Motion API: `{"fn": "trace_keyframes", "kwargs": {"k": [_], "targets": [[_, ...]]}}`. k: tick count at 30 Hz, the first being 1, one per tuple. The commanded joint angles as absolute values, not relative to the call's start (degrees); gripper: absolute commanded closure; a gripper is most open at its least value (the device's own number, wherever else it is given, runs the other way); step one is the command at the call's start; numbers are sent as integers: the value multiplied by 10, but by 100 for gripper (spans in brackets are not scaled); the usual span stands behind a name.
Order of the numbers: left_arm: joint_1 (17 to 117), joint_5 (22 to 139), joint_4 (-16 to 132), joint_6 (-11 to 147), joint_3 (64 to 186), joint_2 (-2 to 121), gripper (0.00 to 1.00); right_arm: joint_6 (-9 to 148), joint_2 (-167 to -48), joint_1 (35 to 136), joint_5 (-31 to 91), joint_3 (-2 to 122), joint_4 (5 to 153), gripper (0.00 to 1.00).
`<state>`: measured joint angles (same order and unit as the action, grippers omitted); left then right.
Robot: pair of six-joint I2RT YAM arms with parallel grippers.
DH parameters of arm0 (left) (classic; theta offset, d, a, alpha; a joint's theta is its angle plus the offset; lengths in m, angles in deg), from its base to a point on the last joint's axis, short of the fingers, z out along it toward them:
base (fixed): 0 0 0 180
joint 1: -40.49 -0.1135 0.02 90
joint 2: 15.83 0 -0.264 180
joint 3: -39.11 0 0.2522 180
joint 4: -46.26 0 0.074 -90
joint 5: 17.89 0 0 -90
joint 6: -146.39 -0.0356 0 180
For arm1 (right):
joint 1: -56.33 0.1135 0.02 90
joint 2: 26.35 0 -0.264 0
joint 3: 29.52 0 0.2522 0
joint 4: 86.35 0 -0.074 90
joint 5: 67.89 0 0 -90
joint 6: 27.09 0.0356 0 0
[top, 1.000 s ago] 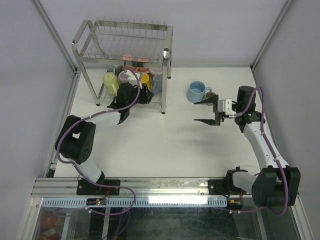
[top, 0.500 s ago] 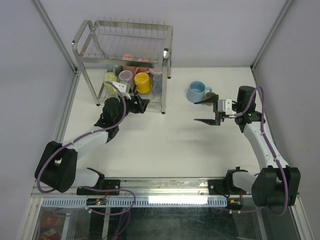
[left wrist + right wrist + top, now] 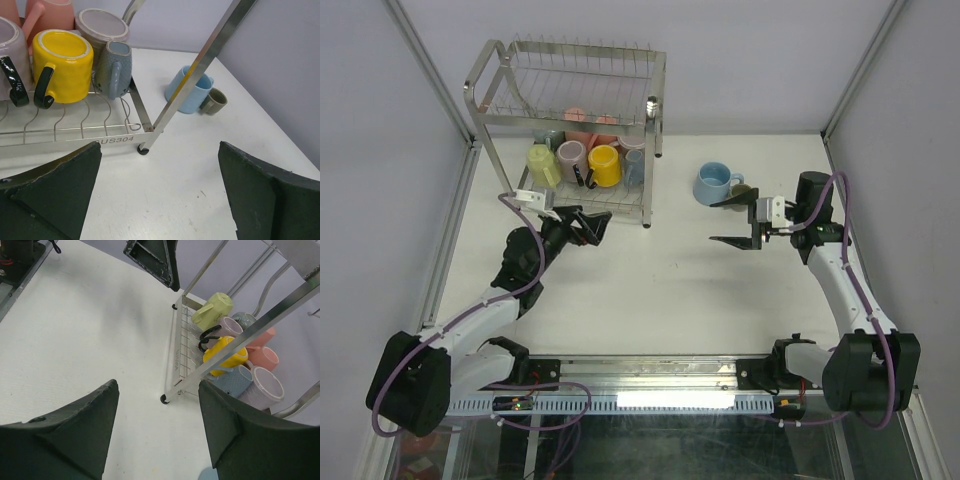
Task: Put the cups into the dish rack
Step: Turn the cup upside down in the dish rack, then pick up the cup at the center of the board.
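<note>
- Since the earlier frame, the left claw [image 3: 588,226] has drawn back out of the dish rack [image 3: 482,75] toward the near side, and its fingers have spread wide; the right arm has not shifted.
- Left claw is now empty and hangs over the bare surface [image 3: 650,290], just in front of the rack's near right foot.
- On the rack's lower shelf, a yellow mug [image 3: 62,65] stands upside down with its dark handle toward the near edge.
- A grey-blue mug [image 3: 114,67] sits just right of the yellow one, touching it.
- To the left in the same row are a lilac mug [image 3: 570,158] and a pale green mug [image 3: 542,165]; salmon pink mugs [image 3: 47,12] lie farther back.
- Rack's upper shelf holds no mugs.
- Right of the rack, on the surface, a light blue mug [image 3: 713,184] stands upright, an olive mug [image 3: 742,191] just beside it.
- Right claw [image 3: 730,222] hovers near these two, fingers spread, gripping nothing.
</note>
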<state>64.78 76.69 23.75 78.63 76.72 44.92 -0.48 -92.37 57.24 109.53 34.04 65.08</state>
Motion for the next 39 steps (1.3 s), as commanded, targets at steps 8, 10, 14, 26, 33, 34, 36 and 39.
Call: {"fn": "trace_keyframes", "kwargs": {"k": [8, 10, 14, 26, 33, 34, 36, 39], "targets": [[645, 781, 235, 826, 727, 372, 1, 11, -929, 559, 1078, 344, 670, 31], [645, 781, 239, 829, 721, 363, 1, 14, -932, 559, 1069, 348, 668, 31], [645, 782, 246, 833, 718, 354, 1, 16, -953, 560, 1045, 376, 634, 30], [645, 780, 258, 838, 712, 326, 1, 21, -1131, 627, 727, 627, 358, 29], [645, 773, 273, 838, 708, 305, 1, 170, -1254, 671, 561, 789, 314, 29], [645, 772, 276, 837, 707, 301, 1, 187, -1272, 675, 543, 810, 306, 29], [644, 767, 282, 836, 705, 294, 1, 218, -1311, 685, 501, 857, 289, 29], [644, 762, 289, 835, 702, 284, 1, 243, -1374, 695, 454, 939, 244, 29]]}}
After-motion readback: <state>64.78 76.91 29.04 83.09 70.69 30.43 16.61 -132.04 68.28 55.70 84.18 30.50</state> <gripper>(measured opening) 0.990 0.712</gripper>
